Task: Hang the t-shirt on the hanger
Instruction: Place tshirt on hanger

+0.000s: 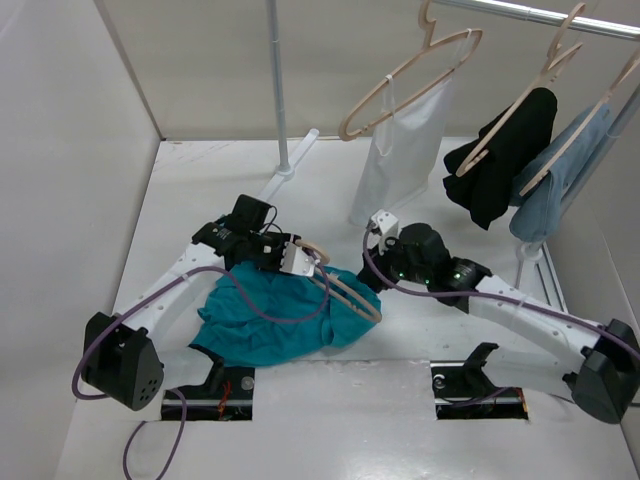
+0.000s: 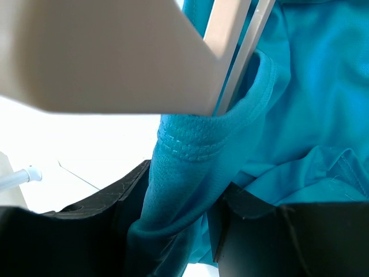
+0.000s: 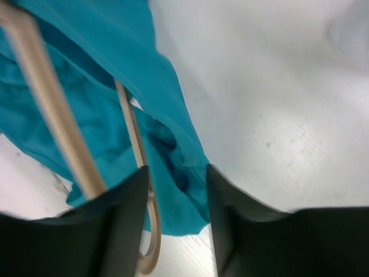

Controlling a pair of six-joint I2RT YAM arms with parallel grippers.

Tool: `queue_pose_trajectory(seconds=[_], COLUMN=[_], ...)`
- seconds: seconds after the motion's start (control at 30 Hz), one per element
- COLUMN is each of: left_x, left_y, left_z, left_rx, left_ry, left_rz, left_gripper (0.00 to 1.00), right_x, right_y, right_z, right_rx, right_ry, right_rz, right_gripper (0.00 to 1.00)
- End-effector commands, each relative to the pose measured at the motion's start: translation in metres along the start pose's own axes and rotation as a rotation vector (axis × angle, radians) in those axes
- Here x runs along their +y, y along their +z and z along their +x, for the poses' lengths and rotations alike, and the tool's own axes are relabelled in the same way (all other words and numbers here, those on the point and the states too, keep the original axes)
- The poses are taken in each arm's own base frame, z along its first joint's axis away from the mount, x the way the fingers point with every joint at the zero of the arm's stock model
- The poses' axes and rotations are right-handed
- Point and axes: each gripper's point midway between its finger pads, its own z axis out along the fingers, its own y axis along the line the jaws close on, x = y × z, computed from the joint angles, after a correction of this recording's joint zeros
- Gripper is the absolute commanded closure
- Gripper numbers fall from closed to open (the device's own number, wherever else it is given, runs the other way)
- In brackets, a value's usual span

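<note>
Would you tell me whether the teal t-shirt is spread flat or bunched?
Bunched: the t-shirt lies crumpled in folds on the table, the hanger partly inside.

I'm working in a robotics lab cell: a white table [image 1: 330,420] boxed by plain white panels [image 1: 60,150], left arm [image 1: 170,290] and right arm [image 1: 540,310] bolted at its near edge, a metal rail [image 1: 540,16] far right holding a black garment [image 1: 500,160].

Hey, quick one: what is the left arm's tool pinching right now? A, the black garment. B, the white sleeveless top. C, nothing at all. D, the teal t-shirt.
D: in the left wrist view a stitched edge of the teal t-shirt runs down between the two dark fingers of the left tool and is clamped there, while the white top and the black garment hang on hangers at the back.
</note>
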Motion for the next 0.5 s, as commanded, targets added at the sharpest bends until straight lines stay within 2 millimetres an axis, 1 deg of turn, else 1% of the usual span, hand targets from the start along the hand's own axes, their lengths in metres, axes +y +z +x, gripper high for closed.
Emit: queue_pose_trajectory(seconds=[0.0,0.03,0.07,0.1,0.17,0.2,0.23,0.27,0.3,0.33,0.4,0.43,0.47], left_x=[0.000,0.000,0.000,0.000,0.000,0.000,-0.002,-0.003,-0.002,-0.006,-0.005,-0.003,-0.003], left_y=[-0.006,-0.008,-0.008,-0.008,-0.009,-0.009,-0.009,-0.009,-0.012,-0.010,-0.012,-0.012,-0.012], left_z=[-0.012,-0.015,-0.015,-0.015,-0.019,-0.019,-0.018,-0.020,-0.022,-0.022,-0.023,-0.024,-0.024], left_rx=[-0.045,-0.055,-0.055,-0.055,-0.062,-0.062,-0.062,-0.072,-0.074,-0.081,-0.083,-0.086,-0.086], left_ry=[0.017,0.022,0.022,0.022,0.024,0.024,0.024,0.024,0.029,0.025,0.019,0.024,0.013], left_rz=[-0.009,-0.015,-0.015,-0.015,-0.018,-0.018,-0.018,-0.015,-0.024,-0.014,-0.021,-0.030,-0.030], left_gripper=[1.00,1.00,1.00,1.00,1.00,1.00,1.00,1.00,1.00,1.00,1.00,1.00,1.00], right_x=[-0.007,-0.010,-0.013,-0.014,-0.019,-0.021,-0.025,-0.025,-0.025,-0.023,-0.022,-0.023,-0.025], right_y=[0.009,0.017,0.019,0.022,0.029,0.030,0.033,0.037,0.041,0.044,0.054,0.057,0.063], right_z=[0.011,0.022,0.021,0.024,0.020,0.014,0.014,0.007,0.004,0.003,0.014,0.013,0.019], right_rx=[0.084,0.123,0.127,0.140,0.131,0.111,0.109,0.079,0.068,0.062,0.099,0.104,0.121], right_ry=[0.039,0.045,0.045,0.057,0.085,0.082,0.104,0.109,0.114,0.113,0.109,0.110,0.102], right_rz=[0.035,0.040,0.061,0.064,0.084,0.095,0.106,0.102,0.084,0.065,0.050,0.051,0.052], right_gripper=[0.47,0.44,0.42,0.38,0.36,0.35,0.35,0.35,0.35,0.36,0.40,0.45,0.49])
